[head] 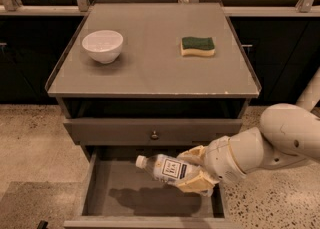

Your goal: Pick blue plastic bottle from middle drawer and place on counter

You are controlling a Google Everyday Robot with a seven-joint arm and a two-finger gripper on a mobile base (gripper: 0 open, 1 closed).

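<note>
While my fingers are clamping the blue plastic bottle above the middle drawer, I am reckoning the pick done and the bench placement not yet made.

there was one counter with one bowl and one sponge, one closed drawer front with one knob, one open drawer, and one gripper above its right side clasping one bottle.
</note>
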